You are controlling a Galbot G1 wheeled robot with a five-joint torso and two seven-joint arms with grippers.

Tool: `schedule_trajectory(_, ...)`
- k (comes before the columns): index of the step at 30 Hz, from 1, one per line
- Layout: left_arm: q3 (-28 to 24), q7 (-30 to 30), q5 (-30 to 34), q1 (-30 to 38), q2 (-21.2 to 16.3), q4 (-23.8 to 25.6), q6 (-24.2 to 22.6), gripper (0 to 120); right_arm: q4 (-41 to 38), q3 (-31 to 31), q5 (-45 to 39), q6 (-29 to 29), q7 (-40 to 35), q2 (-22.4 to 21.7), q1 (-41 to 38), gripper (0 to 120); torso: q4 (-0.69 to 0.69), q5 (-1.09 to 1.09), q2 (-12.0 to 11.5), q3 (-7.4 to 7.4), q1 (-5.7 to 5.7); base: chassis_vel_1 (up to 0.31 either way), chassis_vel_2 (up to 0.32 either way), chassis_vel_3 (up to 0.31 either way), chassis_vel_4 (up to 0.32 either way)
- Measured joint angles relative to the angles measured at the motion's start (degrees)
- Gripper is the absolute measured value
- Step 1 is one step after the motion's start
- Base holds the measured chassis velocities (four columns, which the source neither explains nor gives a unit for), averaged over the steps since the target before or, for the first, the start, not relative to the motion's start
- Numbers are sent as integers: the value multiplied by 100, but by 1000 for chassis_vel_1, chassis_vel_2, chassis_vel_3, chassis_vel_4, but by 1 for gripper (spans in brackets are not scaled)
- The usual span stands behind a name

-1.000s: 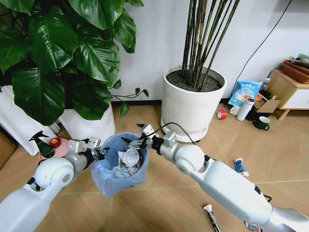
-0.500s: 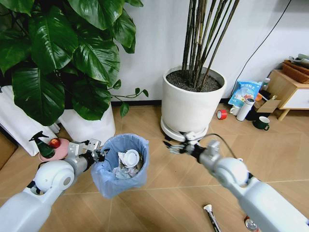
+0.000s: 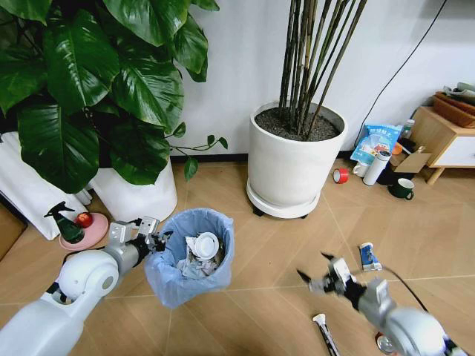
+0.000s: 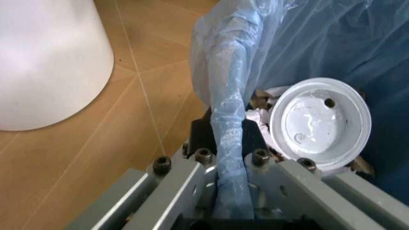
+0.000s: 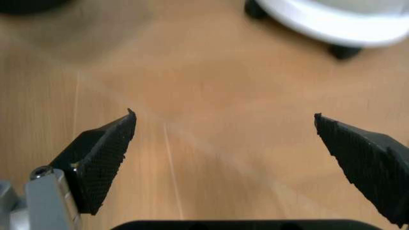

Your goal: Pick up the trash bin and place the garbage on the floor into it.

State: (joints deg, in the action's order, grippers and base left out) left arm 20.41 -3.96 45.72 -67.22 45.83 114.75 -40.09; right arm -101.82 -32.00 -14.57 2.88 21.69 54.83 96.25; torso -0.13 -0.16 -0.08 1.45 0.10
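The trash bin, lined with a light blue bag, hangs above the floor at lower left, held by its rim. My left gripper is shut on that rim. Inside lie a white round bowl and crumpled paper. My right gripper is open and empty, low over bare floor at lower right, its fingers spread wide. Garbage on the floor: a blue packet, a white tube and a small can.
A large white planter stands behind the middle, another white pot under the big-leaved plant at left. A spray bottle on a pink dish sits far left. A red tape roll, white bottle and mug stand at right.
My right gripper has swung from over the bin's mouth to the right and down toward the floor, open throughout. The left gripper and the bin have barely moved.
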Motion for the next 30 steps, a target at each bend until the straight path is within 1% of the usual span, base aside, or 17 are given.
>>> schedule_trajectory(1, 2, 1, 0, -3, -5, 6, 1, 0, 150, -78, 149, -96, 85, 75, 124, 100, 0, -1, 0, 0, 0, 0, 0, 0, 0)
schedule_trajectory(2, 2, 1, 0, -3, -5, 6, 1, 0, 150, -78, 149, -96, 85, 75, 124, 100, 0, -1, 0, 0, 0, 0, 0, 0, 0)
schedule_trajectory(6, 4, 2, -9, -30, -7, 40, 2, 0, 575, -296, 312, -270, 226, 264, 401, 100, 0, -2, 0, 0, 1, 0, 0, 0, 0)
schedule_trajectory(8, 3, 2, -12, -41, -2, 51, 2, 0, 673, -328, 327, -307, 241, 308, 447, 100, 0, -1, 0, 1, 1, 0, 0, 0, 0)
schedule_trajectory(13, 2, -2, -31, -98, -2, 89, 2, 0, 1114, -417, 449, -432, 382, 593, 430, 100, 0, -2, -1, 1, 1, 0, 0, 0, 0)
schedule_trajectory(16, 4, -7, -34, -123, -29, 116, 3, 0, 1387, -374, 470, -414, 396, 856, 303, 100, 0, -1, -1, 1, 1, 0, 0, 0, 0)
schedule_trajectory(20, 4, -19, -36, -127, -39, 134, 4, 0, 1538, -334, 489, -357, 396, 1002, 191, 100, -1, 0, -1, 1, 1, 0, 0, 0, 0)
schedule_trajectory(22, 2, -22, -36, -132, -39, 149, 3, 0, 1583, -324, 492, -317, 394, 1045, 130, 100, 0, -1, -1, 1, 1, 0, 0, 0, 0)
schedule_trajectory(24, -6, -32, -42, -149, -31, 162, 4, 0, 1652, -302, 461, -151, 378, 1063, 15, 100, 0, -2, -1, 1, 1, 0, 0, 0, 0)
schedule_trajectory(30, -4, -43, -43, -174, -42, 195, 4, 0, 1738, -291, 443, -41, 386, 1066, -125, 98, 0, -2, -1, 1, 1, 0, 0, 0, 0)
